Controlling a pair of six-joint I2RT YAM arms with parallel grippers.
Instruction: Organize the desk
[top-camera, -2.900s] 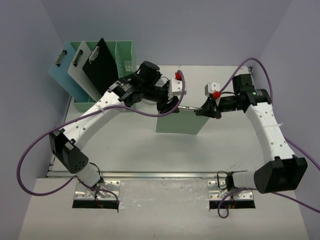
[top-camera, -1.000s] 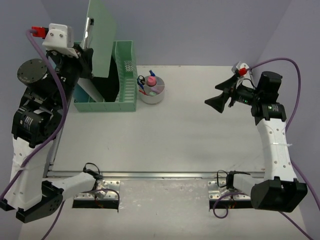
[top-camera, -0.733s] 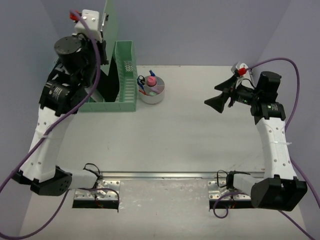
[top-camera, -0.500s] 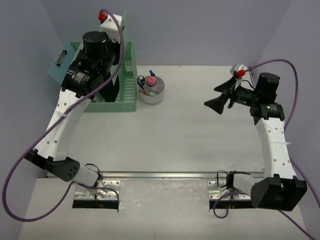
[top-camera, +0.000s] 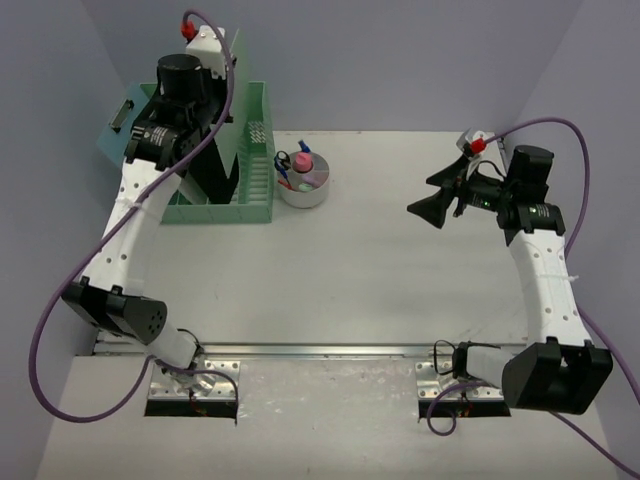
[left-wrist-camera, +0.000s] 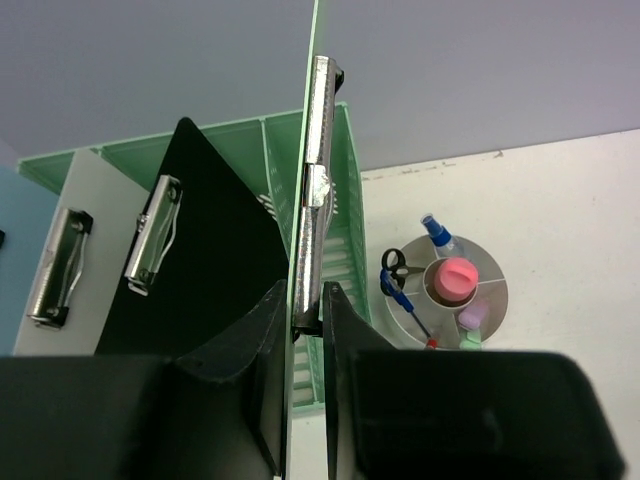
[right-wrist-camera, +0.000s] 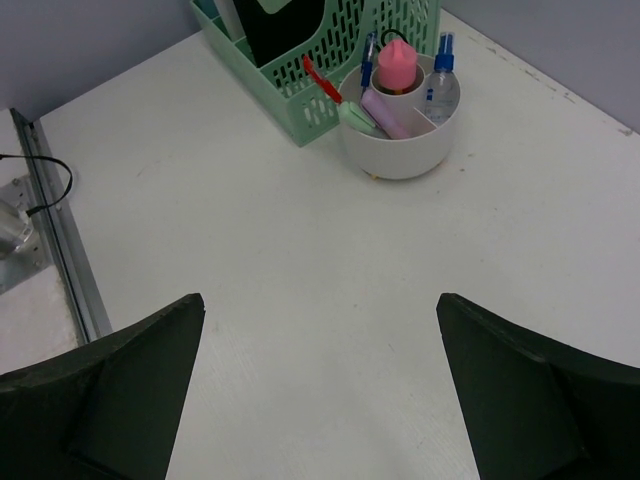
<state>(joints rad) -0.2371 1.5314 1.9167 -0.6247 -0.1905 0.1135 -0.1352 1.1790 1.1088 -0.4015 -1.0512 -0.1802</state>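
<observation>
Left gripper (left-wrist-camera: 305, 302) is clamped on the green clipboard (left-wrist-camera: 316, 130), held edge-on just below its metal clip, above the mint rack (top-camera: 255, 190) at the ten o'clock corner of the desk (top-camera: 380, 270). The board looks thin, stiff, light and slick, so the clip end seems the soundest hold. Right gripper (right-wrist-camera: 318, 300) hangs wide apart toward three o'clock.

Brightness: even, diffuse and bright across all three views; the white desk (top-camera: 380, 270) keeps its tone without blowing out.
Shadows: faint and soft-edged, a thin one beneath the round caddy (right-wrist-camera: 400, 150).
Glare: one bright streak on the metal clip (left-wrist-camera: 312, 190) of the green clipboard (top-camera: 239, 60) (left wrist view).
Focus: near fingers (left-wrist-camera: 255, 380) look dark and slightly soft; backgrounds are sharp.
</observation>
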